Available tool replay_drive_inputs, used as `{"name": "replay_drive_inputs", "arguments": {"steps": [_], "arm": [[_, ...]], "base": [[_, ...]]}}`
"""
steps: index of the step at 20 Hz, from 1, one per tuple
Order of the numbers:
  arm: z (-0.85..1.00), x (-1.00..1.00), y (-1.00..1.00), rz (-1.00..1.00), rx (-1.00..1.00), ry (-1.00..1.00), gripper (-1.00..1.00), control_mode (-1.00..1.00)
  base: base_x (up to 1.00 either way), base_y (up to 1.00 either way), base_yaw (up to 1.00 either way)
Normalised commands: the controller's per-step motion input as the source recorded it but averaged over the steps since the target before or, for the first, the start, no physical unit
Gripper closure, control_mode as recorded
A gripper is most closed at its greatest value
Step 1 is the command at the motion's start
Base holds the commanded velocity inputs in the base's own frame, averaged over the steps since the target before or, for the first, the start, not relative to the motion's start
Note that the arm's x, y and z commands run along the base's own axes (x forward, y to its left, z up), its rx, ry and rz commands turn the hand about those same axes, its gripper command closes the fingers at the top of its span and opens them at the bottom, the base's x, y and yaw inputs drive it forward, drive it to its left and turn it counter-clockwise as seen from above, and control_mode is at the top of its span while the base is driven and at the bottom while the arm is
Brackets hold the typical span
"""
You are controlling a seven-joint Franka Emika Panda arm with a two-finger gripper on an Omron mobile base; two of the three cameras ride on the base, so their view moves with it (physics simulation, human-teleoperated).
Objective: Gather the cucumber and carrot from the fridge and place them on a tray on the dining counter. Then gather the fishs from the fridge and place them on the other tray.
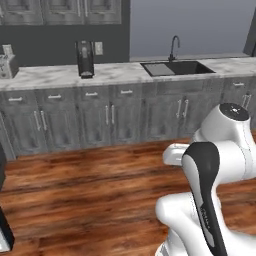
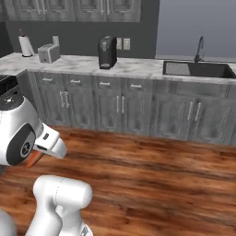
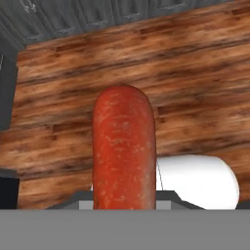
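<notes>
Carrot (image 3: 124,151) is what the tool carries: in the hand view the orange-red root rises from between the finger tips at the bottom edge and runs straight up the middle of the picture, its rounded end pointing away from the hand. The tips themselves show on either side of it, so the grip reads as a pinch on the carrot's lower end, though the contact itself cannot be seen. In the right base view a small orange sliver (image 2: 33,160) peeks out under the white wrist, which fits the same thing.

Below the carrot lies only the wooden floor (image 3: 195,73); the arm is folded in close over the base, well apart from any surface. Farther out, both base views look across the floor at the grey kitchen cabinets (image 1: 110,117) with their marble top, where a sink (image 1: 175,68) with a tap sits toward the right, a dark coffee machine (image 1: 85,59) stands near the middle, and a toaster (image 2: 49,53) and paper-towel roll (image 2: 26,46) sit toward the left end.

As a judgement, the task is in its first half: the carrot is out of storage and in transit, not yet set down. Whether the cucumber is already delivered cannot be told. Both fish presumably remain to be fetched.
</notes>
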Motion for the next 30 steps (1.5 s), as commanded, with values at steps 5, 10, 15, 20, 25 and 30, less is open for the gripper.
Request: {"name": "replay_drive_inputs", "arguments": {"steps": [5,10,15,20,25,30], "arm": [[0.00,0.00,0.00,0.00,0.00,0.00,1.00,1.00],[0.00,0.00,0.00,0.00,0.00,0.00,1.00,1.00],[0.00,0.00,0.00,0.00,0.00,0.00,1.00,1.00],[0.00,0.00,0.00,0.00,0.00,0.00,1.00,1.00],[0.00,0.00,0.00,0.00,0.00,0.00,1.00,1.00],[0.00,0.00,0.00,0.00,0.00,0.00,1.00,1.00]], "base": [[0.20,-0.71,-0.18],[0.06,-0.71,-0.19],[0.03,-0.53,-0.34],[0.22,-0.37,-0.42],[0.14,-0.09,-0.53],[0.06,0.00,-0.60]]}}
